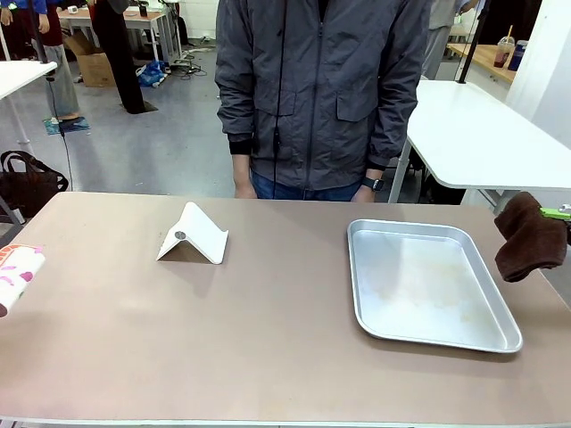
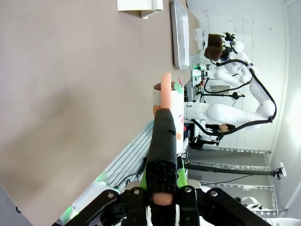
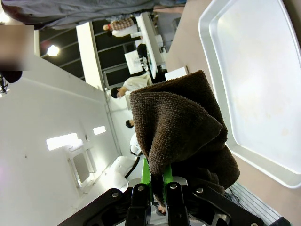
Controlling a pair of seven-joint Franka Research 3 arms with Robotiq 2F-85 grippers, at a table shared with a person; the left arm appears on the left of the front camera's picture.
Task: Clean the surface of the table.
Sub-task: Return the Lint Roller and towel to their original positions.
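White jointed arm [image 2: 244, 94] with black cables, black tool [image 3: 157, 195] with green pads; person's grey zip jacket [image 1: 321, 80], dark wristwatch [image 1: 372, 184].

- No legible text, label, brand, number or sign in any view.
- Patterned white container [image 1: 16, 275] at the surface's left edge: pink and orange markings, no readable characters.

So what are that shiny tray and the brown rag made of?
The tray looks like bare metal, likely aluminium or steel: silvery, dull sheen, rolled rim. The brown rag looks like terry cloth: fuzzy looped pile, soft folds where the right claw pinches it. The table seems a matte tan laminate, though that's a guess.
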